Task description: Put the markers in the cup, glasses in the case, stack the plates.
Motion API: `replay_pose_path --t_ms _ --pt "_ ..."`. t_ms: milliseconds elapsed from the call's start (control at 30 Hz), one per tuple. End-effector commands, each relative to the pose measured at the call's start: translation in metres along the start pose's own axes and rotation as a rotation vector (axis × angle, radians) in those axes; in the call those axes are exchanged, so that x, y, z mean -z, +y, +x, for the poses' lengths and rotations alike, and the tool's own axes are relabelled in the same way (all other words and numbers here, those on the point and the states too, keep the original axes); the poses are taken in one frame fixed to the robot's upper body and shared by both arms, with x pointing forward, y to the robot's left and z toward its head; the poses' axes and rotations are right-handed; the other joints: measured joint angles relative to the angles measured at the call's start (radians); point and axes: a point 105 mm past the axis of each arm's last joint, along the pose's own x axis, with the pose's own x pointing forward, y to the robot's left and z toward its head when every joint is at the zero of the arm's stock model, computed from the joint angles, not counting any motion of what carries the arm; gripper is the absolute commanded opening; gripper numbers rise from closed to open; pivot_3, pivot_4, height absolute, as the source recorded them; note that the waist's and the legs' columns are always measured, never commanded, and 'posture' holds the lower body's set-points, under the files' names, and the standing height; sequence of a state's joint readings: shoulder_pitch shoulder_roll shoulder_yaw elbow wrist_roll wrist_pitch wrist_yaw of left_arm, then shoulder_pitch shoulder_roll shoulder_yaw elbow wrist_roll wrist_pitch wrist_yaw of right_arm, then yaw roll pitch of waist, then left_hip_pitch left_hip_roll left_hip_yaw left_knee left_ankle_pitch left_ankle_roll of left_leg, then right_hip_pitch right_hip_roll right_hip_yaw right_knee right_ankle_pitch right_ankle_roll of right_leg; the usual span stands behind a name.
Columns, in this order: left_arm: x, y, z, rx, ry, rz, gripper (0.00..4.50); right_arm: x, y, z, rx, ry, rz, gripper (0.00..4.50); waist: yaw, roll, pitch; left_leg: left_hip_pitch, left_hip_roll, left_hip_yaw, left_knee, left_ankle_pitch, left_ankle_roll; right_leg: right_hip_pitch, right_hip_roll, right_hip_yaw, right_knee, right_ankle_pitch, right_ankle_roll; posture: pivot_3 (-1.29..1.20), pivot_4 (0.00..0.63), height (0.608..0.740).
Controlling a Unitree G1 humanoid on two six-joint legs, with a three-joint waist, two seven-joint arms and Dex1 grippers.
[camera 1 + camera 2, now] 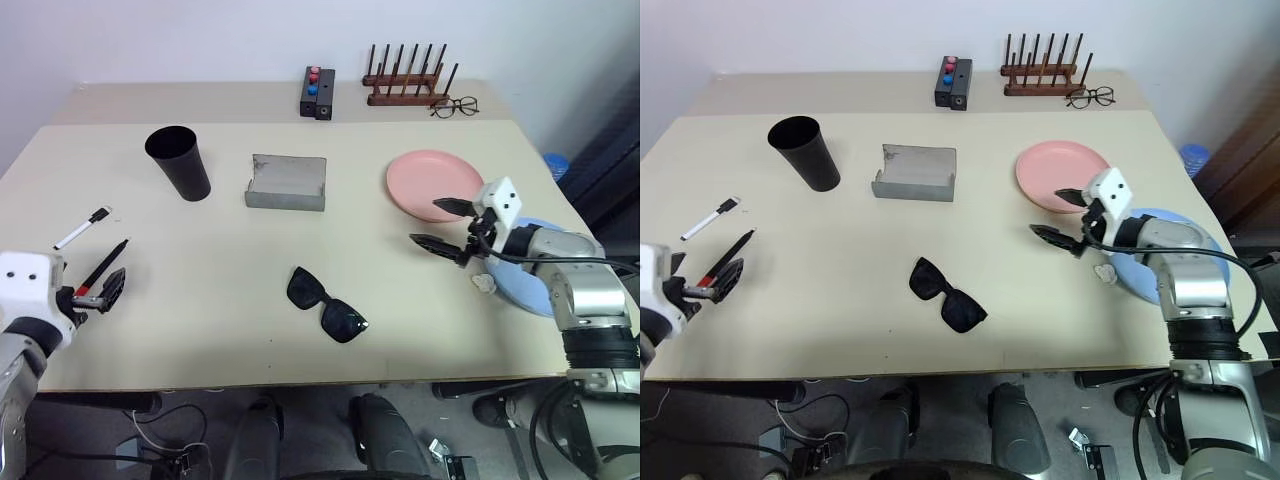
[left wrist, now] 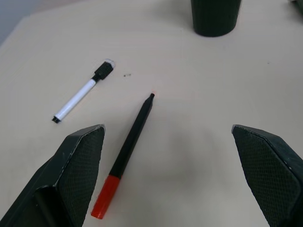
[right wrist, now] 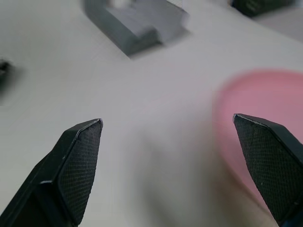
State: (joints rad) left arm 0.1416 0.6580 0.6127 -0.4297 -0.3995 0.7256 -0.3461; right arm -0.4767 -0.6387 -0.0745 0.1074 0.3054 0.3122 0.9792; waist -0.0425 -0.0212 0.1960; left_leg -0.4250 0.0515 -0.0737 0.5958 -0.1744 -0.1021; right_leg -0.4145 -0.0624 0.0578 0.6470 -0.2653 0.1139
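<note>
With both tools spread wide and holding nothing, the next pick turns on the black marker (image 2: 131, 142) vs my left tool (image 2: 170, 165). It lies flat on the desk (image 1: 230, 300) right under and just ahead of that tool, red end toward me near the left finger (image 2: 78, 161), tip pointing away toward the cup (image 1: 179, 162). So its long axis runs roughly along my reach, slightly slanted — jaws would close across it, good, but it sits off-centre, close to one finger. I reckon a small sideways shift is needed first. White marker (image 1: 83, 229) lies just beyond, apart from the black one, slanted too.

Right tool (image 1: 440, 225) hovers well away, by the pink plate (image 1: 425, 180), blue plate (image 1: 1160, 262) under its arm. Sunglasses (image 1: 326, 303) mid-desk, case (image 1: 288, 182) open behind them. Left arm far nearer the markers, clearly.
</note>
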Motion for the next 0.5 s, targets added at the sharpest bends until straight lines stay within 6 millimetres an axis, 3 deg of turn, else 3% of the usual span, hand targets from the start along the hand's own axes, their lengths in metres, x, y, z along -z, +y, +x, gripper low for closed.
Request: replay_pose_path --t_ms 33,133,267,500 --pt "-0.006 0.006 0.007 -0.039 0.025 0.019 4.42 -0.025 0.020 0.012 -0.030 -0.074 -0.033 4.50 -0.001 0.000 0.000 0.000 0.000 0.000 0.000 0.000 0.000 0.000 0.000 0.000 0.000 0.000 0.000 0.00 0.150 0.738" --pt "-0.008 0.011 0.025 -0.072 0.107 0.015 4.42 -0.046 0.050 0.025 -0.088 -0.142 -0.030 4.50 0.002 0.000 0.000 0.000 0.000 0.000 0.000 0.000 0.000 0.000 0.000 0.000 0.000 0.000 0.000 0.00 0.150 0.738" --pt "-0.004 0.016 0.039 -0.053 0.227 0.009 4.42 -0.060 0.080 0.034 -0.135 -0.189 -0.007 4.50 -0.001 0.000 0.000 0.000 0.000 -0.002 0.000 0.000 0.000 0.000 0.001 -0.001 0.001 0.000 0.000 0.00 0.150 0.738" --pt "0.012 0.029 0.058 -0.011 0.408 -0.102 4.42 -0.065 0.104 0.047 -0.172 -0.230 0.048 4.50 -0.002 0.000 0.000 0.000 0.000 -0.002 -0.001 0.000 0.000 0.000 0.001 -0.002 0.001 0.000 0.000 0.00 0.150 0.738"
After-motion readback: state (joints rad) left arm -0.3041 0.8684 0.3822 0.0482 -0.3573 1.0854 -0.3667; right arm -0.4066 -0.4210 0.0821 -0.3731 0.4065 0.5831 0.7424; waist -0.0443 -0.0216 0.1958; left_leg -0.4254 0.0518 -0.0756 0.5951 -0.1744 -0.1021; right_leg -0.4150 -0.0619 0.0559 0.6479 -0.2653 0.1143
